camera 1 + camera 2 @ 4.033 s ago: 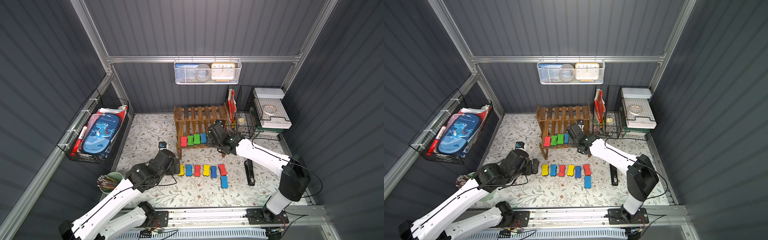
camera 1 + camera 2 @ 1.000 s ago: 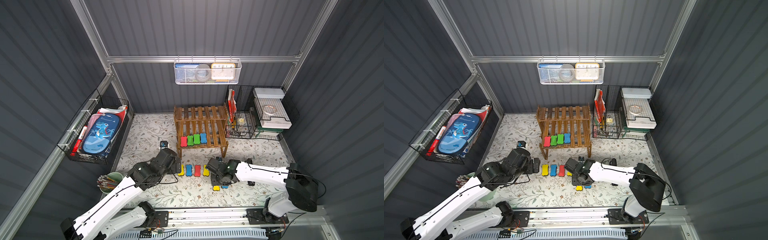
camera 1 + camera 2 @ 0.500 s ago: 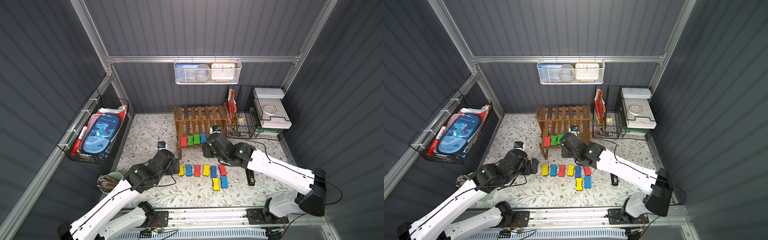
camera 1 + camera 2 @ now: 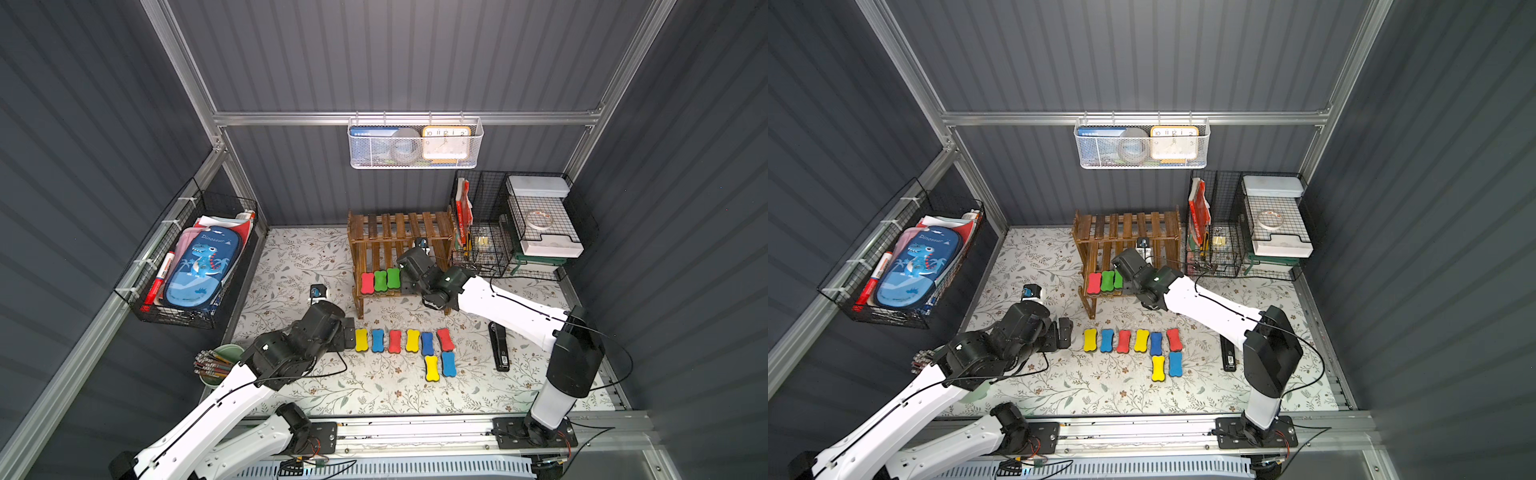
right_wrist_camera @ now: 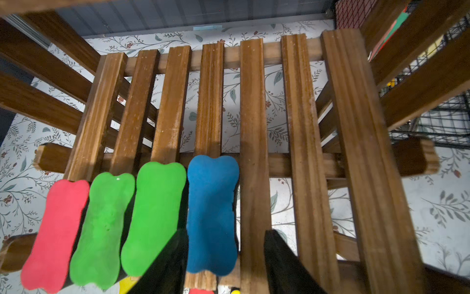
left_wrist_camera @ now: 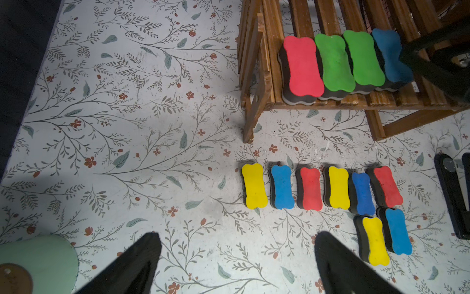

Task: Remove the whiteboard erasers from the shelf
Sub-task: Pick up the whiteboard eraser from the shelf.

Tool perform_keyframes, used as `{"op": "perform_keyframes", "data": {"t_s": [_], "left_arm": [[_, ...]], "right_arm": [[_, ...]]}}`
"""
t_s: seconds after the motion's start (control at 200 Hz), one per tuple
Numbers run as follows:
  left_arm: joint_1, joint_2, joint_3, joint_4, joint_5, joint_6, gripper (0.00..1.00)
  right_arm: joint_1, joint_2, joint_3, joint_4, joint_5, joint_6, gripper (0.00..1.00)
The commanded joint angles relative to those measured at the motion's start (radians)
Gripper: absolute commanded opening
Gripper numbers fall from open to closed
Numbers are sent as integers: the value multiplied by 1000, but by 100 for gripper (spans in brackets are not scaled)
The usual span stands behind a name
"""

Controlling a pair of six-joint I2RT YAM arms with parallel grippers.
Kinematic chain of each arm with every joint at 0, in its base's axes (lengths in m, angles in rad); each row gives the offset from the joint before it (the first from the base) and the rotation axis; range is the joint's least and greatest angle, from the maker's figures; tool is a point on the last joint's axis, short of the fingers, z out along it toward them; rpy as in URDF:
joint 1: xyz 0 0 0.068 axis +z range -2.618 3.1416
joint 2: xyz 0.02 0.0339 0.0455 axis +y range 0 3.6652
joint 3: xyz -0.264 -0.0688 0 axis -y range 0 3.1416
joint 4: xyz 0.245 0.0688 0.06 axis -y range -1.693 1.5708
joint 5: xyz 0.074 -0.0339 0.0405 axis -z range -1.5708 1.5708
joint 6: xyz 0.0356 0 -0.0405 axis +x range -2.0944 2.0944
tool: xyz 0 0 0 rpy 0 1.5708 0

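Right gripper (image 5: 225, 257) off mat (image 4: 291, 266), at shelf (image 4: 399, 226)

Dark grey corrugated walls (image 4: 415, 62) on three sides, aluminium frame rails (image 4: 291, 118), floor covered by a pale floral-print mat (image 4: 291, 257). White mesh basket (image 4: 365, 156) hangs on the rear rail; black wire basket (image 4: 174, 320) on the left wall, black wire-grid organiser (image 4: 482, 199) in the rear right corner. Lighting even.
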Motion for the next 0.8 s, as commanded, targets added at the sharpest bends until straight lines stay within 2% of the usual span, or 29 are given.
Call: {"op": "perform_keyframes", "data": {"t_s": [0.0,0.225,0.795], "left_arm": [[-3,9,16,-26,-15,-14,99],[-4,7,11,-23,-15,-11,99],[-3,17,9,-21,-13,-8,99]], "right_arm": [[-10,13,43,20,-13,-10,52],[-18,34,57,39,-59,-7,52],[-46,72,25,28,-77,23,49]]}}
